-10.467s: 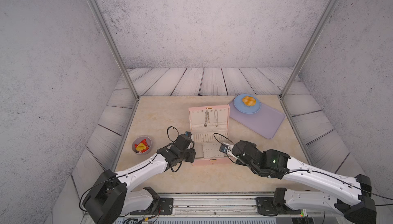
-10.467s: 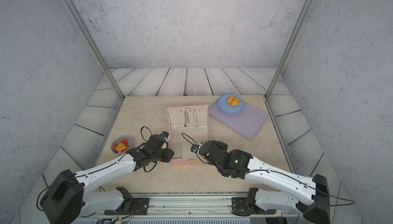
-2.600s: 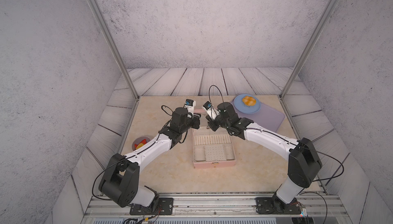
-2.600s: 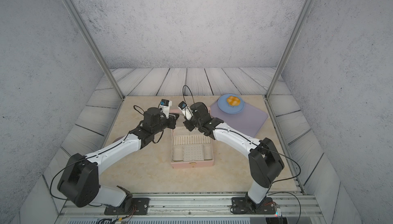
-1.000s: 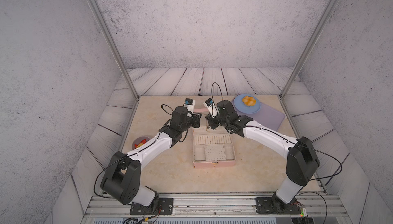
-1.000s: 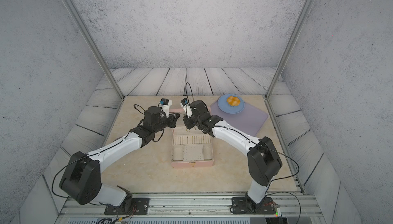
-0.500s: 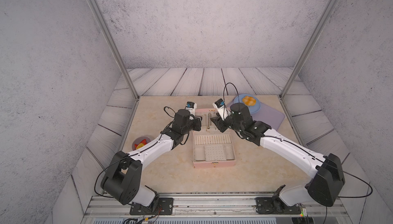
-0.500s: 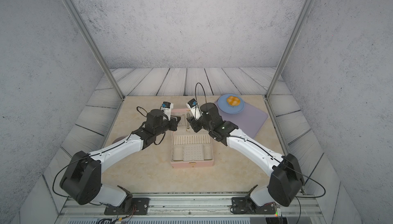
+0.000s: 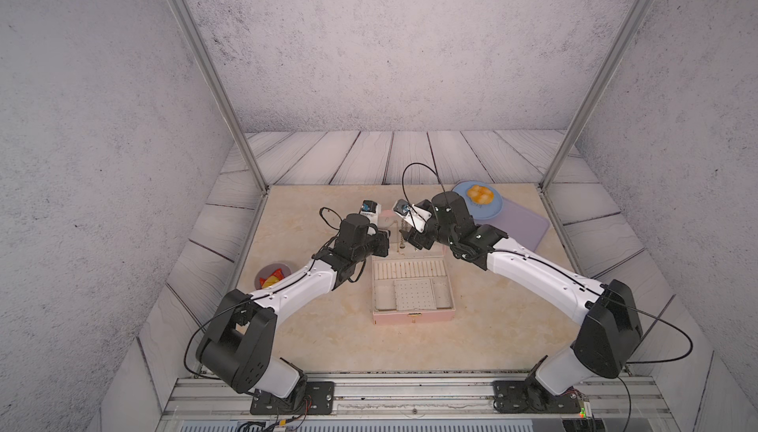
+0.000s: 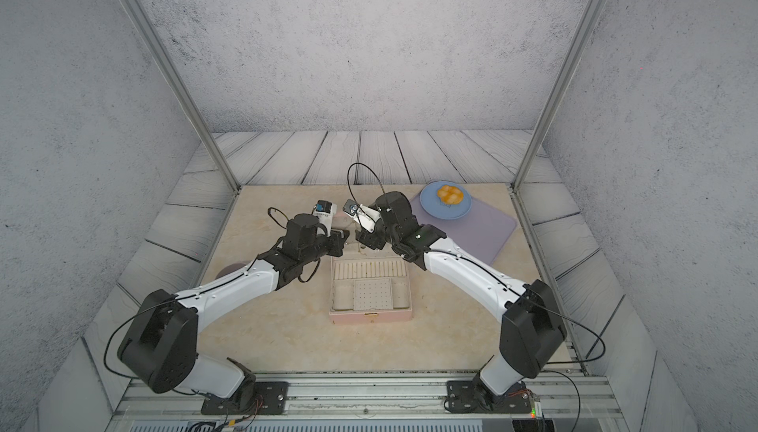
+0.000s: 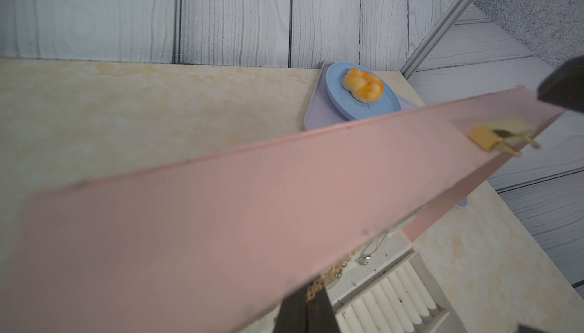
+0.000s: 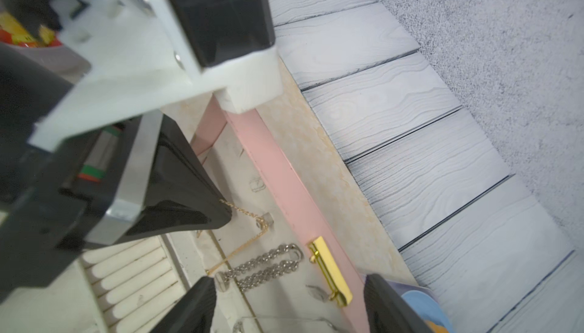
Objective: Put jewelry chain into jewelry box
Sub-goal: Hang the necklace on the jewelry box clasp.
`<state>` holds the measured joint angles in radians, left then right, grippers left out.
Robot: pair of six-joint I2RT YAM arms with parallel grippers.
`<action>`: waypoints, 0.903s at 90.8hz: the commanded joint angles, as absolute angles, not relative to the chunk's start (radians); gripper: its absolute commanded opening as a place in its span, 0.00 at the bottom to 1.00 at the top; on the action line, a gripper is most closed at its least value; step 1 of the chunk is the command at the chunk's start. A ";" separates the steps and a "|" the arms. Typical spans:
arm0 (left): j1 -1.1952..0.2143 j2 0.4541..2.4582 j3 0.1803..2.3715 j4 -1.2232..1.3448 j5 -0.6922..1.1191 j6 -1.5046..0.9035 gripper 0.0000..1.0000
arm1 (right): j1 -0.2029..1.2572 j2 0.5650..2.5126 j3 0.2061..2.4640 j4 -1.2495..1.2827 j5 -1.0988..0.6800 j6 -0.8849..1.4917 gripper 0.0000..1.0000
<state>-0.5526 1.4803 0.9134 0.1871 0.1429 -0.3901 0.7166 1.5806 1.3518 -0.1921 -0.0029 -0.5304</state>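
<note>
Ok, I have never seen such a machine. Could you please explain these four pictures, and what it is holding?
This is a robot with two arms, each ending in a two-finger gripper. Two pictures come from a camera pair above, looking down on the whole table; the other two come from small cameras on the arms' wrists. On the beige table lies an open pink jewelry box. A blue plate with a bun sits on a lilac mat; a small bowl stands on the robot's left. In the right wrist view, the left gripper is shut on one end of the thin gold jewelry chain, which passes a small peg inside the lid. A thick silver chain lies beside it. The right gripper is open and holds nothing.
</note>
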 commanded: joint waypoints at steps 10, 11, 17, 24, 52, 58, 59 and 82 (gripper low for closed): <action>-0.555 1.507 0.934 0.204 0.112 -0.398 0.01 | 0.710 1.589 1.422 -0.231 0.027 -0.658 0.78; -0.555 1.508 0.935 0.206 0.112 -0.398 0.01 | 0.710 1.590 1.423 -0.231 0.028 -0.657 0.78; -0.555 1.516 0.943 0.215 0.117 -0.401 0.01 | 0.709 1.596 1.430 -0.233 0.029 -0.652 0.78; -0.555 1.521 0.947 0.231 0.127 -0.411 0.01 | 0.709 1.604 1.436 -0.227 0.034 -0.642 0.78; -0.555 1.530 0.958 0.269 0.141 -0.436 0.10 | 0.709 1.619 1.449 -0.213 0.034 -0.594 0.81; -0.555 1.527 0.955 0.271 0.140 -0.435 0.14 | 0.709 1.615 1.443 -0.208 0.029 -0.590 0.81; -0.555 1.526 0.955 0.271 0.141 -0.436 0.15 | 0.709 1.614 1.443 -0.207 0.028 -0.590 0.81; -0.555 1.496 0.937 0.272 0.130 -0.434 0.22 | 0.708 1.605 1.437 -0.217 0.021 -0.633 0.81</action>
<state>-0.5579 1.5211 0.9249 0.2302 0.1532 -0.4358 0.7120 1.6150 1.4258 -0.2127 0.0288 -0.6140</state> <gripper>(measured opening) 0.209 0.811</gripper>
